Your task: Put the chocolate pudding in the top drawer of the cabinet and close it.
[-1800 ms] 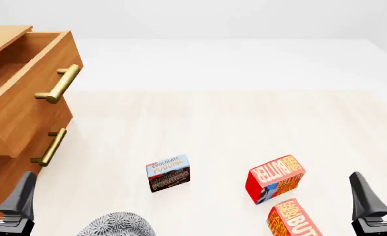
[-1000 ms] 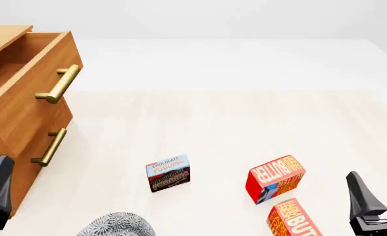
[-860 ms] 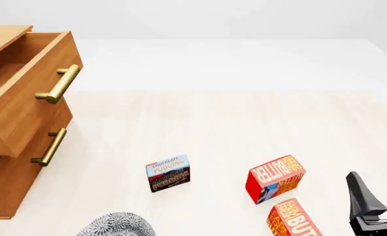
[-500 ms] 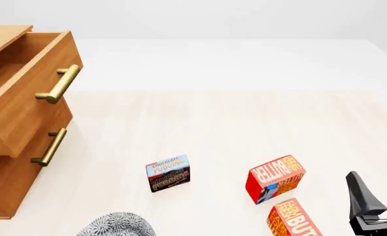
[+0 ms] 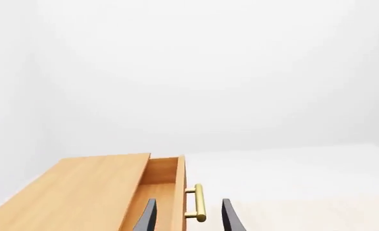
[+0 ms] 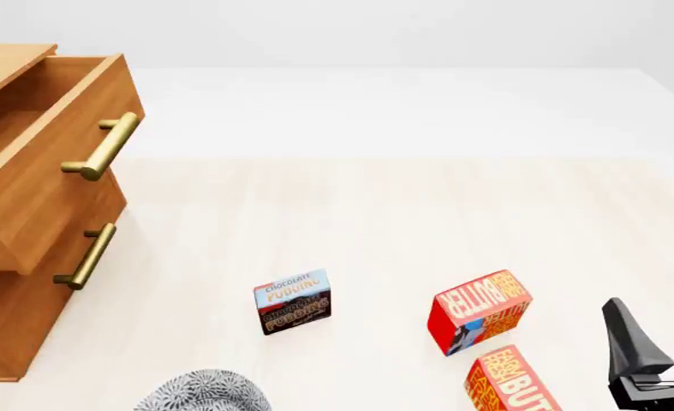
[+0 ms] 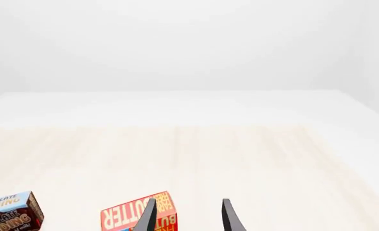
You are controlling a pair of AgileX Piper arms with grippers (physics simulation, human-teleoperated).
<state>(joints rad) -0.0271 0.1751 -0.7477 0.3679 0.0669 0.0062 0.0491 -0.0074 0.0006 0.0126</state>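
Observation:
The chocolate pudding (image 6: 292, 301), a small box with a light blue top and dark brown bottom, stands on the table near the front, and shows at the edge of the right wrist view (image 7: 9, 211). The cabinet (image 6: 17, 282) is at the left with its top drawer (image 6: 51, 163) pulled out; the drawer's brass handle (image 5: 198, 202) lies in line with my left gripper (image 5: 187, 216), which is open and out of the front view. My right gripper (image 6: 660, 330) is open at the front right corner, well right of the pudding, holding nothing.
Two red butter boxes (image 6: 479, 310) (image 6: 514, 383) lie between the pudding and my right gripper. A grey patterned rounded object (image 6: 203, 392) sits at the front edge, left of the pudding. The cabinet's second drawer handle (image 6: 86, 255) juts out below the top drawer.
My left gripper has slid left out of the front view. The right gripper has barely shifted. The boxes and the drawer have not moved.

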